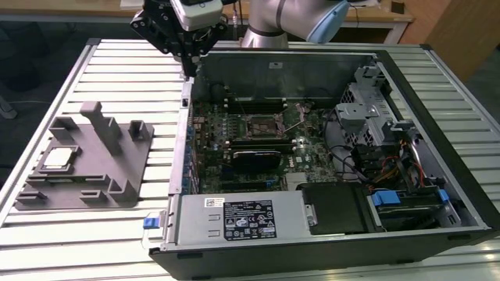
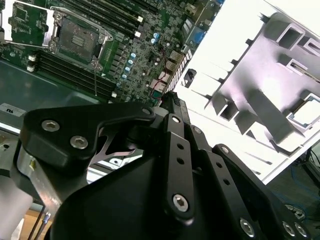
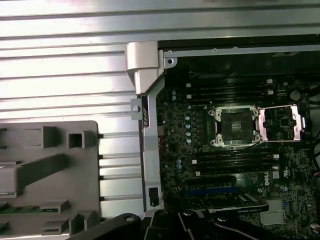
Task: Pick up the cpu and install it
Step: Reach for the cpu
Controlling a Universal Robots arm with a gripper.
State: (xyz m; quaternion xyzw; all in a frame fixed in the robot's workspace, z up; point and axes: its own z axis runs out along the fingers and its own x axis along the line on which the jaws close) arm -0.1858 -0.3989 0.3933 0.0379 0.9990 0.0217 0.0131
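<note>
The cpu [image 1: 58, 159], a small silver square with a pale rim, lies in a recess of the grey fixture [image 1: 86, 170] on the exterior view's left. In the second wrist view the cpu [image 2: 306, 113] shows at the frame's edge. My black gripper [image 1: 188, 68] hangs above the case's back corner, far from the cpu. Its fingers meet at their tips [image 2: 170, 98] with nothing between them, so it looks shut. The black motherboard socket [image 1: 262, 124] stands bare with its metal frame [image 3: 283, 122] swung open beside the socket [image 3: 234, 126].
An open black computer case [image 1: 437, 134] takes up the slatted table's [image 1: 133, 64] middle and the exterior view's right. Inside are memory slots [image 3: 230, 160], cables, a drive cage [image 1: 367, 111] and a power supply [image 1: 242, 216]. The fixture has tall upright posts [image 1: 98, 120].
</note>
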